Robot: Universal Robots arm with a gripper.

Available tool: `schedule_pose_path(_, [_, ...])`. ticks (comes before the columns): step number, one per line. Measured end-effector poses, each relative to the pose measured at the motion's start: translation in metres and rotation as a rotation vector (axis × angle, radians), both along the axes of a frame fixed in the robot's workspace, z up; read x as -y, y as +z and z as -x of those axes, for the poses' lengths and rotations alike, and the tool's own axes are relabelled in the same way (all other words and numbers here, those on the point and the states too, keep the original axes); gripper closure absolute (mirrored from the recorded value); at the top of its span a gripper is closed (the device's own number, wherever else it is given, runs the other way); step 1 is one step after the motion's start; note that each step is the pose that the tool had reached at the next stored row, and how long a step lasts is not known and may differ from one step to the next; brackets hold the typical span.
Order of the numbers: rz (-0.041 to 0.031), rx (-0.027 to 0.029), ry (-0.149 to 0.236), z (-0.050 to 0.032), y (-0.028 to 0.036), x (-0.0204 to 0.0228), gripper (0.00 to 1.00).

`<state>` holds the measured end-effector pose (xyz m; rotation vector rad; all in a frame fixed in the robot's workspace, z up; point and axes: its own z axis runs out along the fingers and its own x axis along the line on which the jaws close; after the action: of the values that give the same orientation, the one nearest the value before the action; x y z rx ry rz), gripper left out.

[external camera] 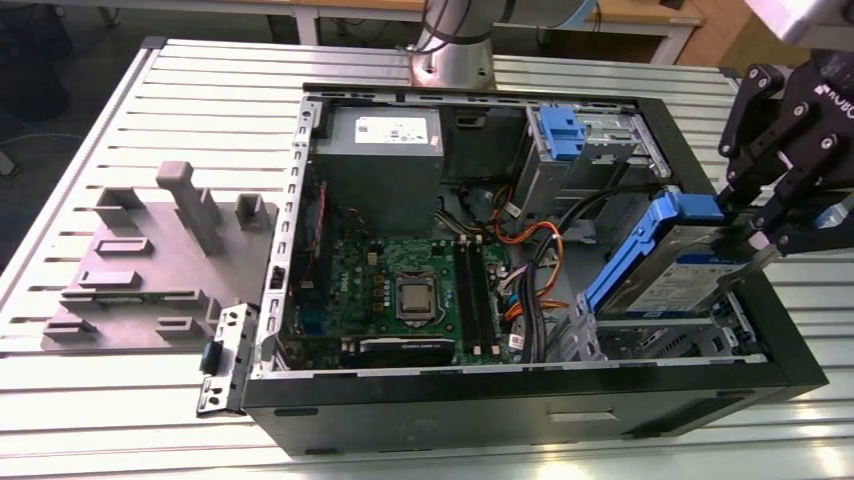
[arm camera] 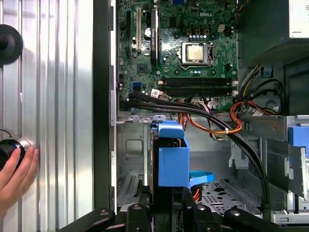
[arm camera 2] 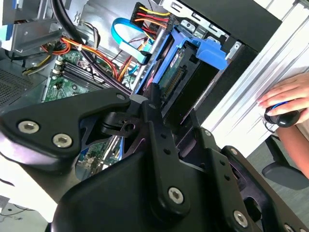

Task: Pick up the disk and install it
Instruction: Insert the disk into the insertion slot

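The disk [external camera: 674, 272], silver with blue carrier rails, hangs tilted over the metal bay at the open computer case's [external camera: 747, 390] corner on the exterior view's right. Its lower end dips into the bay and its upper end is raised. My gripper [external camera: 750, 226] is shut on that upper end. In the first wrist view the blue carrier of the disk [arm camera: 173, 157] stands just ahead of the gripper [arm camera: 164, 205]. The second wrist view looks along the black fingers [arm camera 2: 153, 104] onto the disk [arm camera 2: 176, 77] and its connector edge.
Inside the case lie the motherboard [external camera: 400, 290], a grey power-supply box [external camera: 380, 150], a drive cage with a blue latch [external camera: 567, 130] and loose cables [external camera: 527, 235]. A grey fixture block [external camera: 147, 260] sits on the slatted table. A person's hand [arm camera 2: 285, 96] rests beside the case.
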<state>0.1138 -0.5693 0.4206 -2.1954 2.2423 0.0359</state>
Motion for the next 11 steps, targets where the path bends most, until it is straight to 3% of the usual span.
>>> schedule_pose_path(11, [0.0047, 0.0000, 0.000, 0.0003, -0.0199, 0.0000, 0.65])
